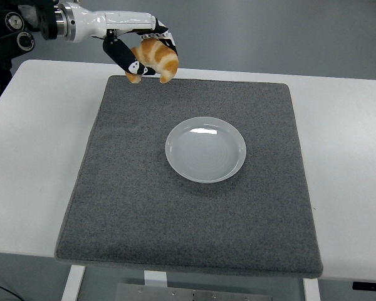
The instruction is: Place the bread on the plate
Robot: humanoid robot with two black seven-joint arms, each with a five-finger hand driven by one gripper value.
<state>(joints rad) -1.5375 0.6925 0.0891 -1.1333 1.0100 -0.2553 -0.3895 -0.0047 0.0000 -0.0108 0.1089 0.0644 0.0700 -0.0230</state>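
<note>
The bread is a golden-brown croissant (pixel 156 58), held in the air above the far left corner of the grey mat. My left hand (pixel 140 51) comes in from the upper left on a white forearm, and its black fingers are curled around the croissant. A white round plate (pixel 205 149) sits empty at the middle of the mat, to the right of and nearer than the hand. The right arm is out of view.
A grey felt mat (pixel 144 207) covers most of the white table (pixel 351 138). The table's near edge runs along the bottom of the view, with white table legs below it.
</note>
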